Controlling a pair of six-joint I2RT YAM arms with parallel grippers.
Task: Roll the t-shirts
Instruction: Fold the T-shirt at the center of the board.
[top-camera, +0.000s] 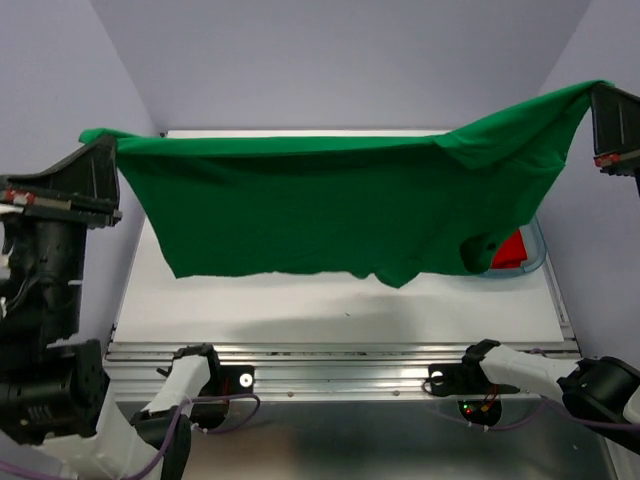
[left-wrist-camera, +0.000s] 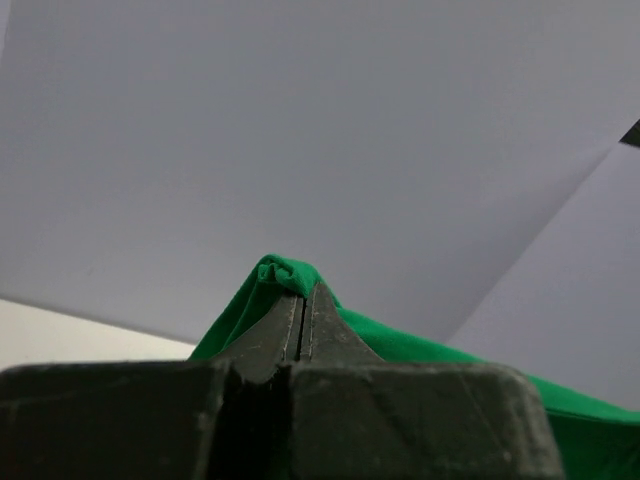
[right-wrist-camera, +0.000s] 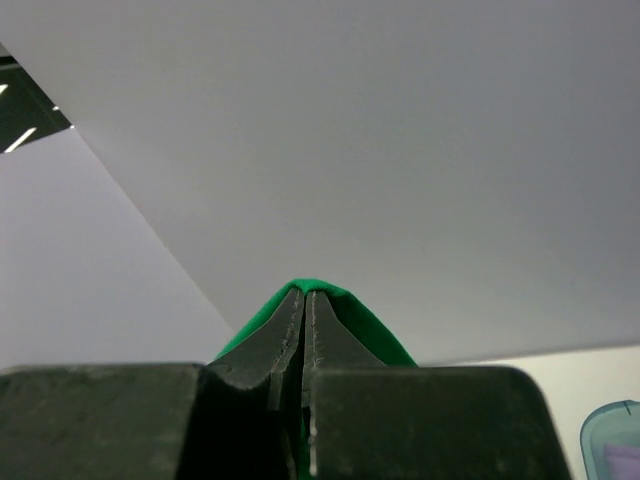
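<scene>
The green t-shirt (top-camera: 330, 205) hangs stretched wide in the air above the table, held up at its two upper corners. My left gripper (top-camera: 108, 140) is shut on its left corner; in the left wrist view the jaws (left-wrist-camera: 303, 295) pinch a bunched bit of green fabric (left-wrist-camera: 275, 272). My right gripper (top-camera: 597, 100) is shut on its right corner, held higher; in the right wrist view the jaws (right-wrist-camera: 304, 292) are closed with green fabric (right-wrist-camera: 365, 325) wrapped over the tips. The shirt's lower hem hangs free above the table.
A light blue tray (top-camera: 530, 262) with a red fabric roll (top-camera: 512, 248) stands at the table's right side, partly hidden behind the shirt; its corner shows in the right wrist view (right-wrist-camera: 610, 435). The white table (top-camera: 330, 310) lies below. Grey walls enclose the back and sides.
</scene>
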